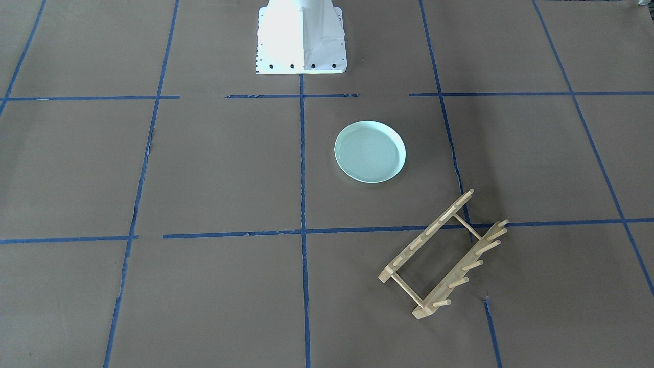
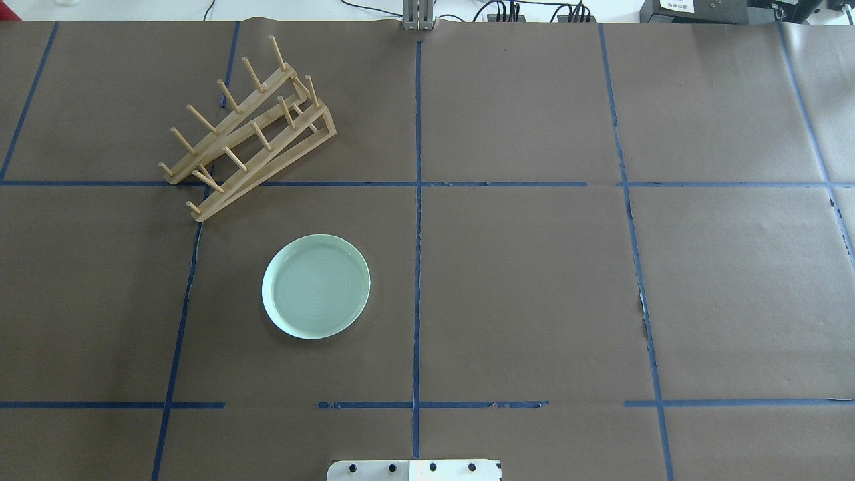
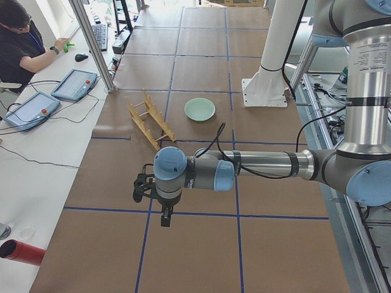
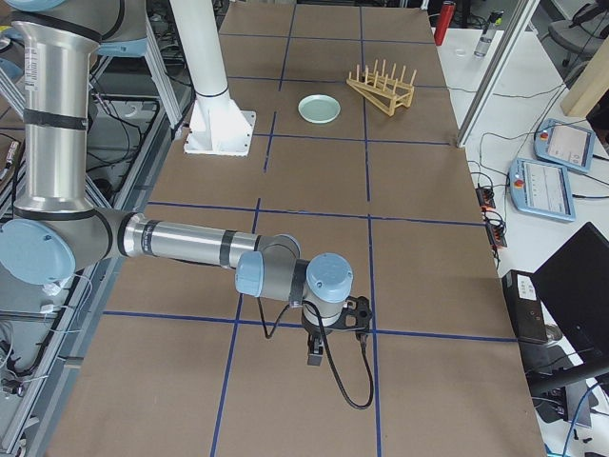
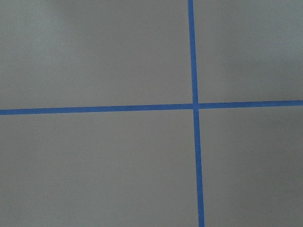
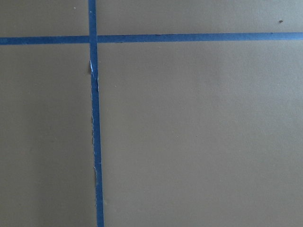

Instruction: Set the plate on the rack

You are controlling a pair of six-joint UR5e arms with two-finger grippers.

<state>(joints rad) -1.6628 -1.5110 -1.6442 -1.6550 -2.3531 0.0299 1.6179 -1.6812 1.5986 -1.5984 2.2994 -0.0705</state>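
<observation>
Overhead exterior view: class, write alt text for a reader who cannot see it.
A pale green plate lies flat on a brown paper-covered table marked with blue tape lines. A wooden rack stands apart from it, set diagonally toward the far left. No robot arm appears.

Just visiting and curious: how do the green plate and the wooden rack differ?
The plate is round, pale mint green and lies flat; the rack is long, light wood, with upright pegs. The plate sits nearer the robot's base, the rack farther. Both rest on the brown table, apart.
</observation>
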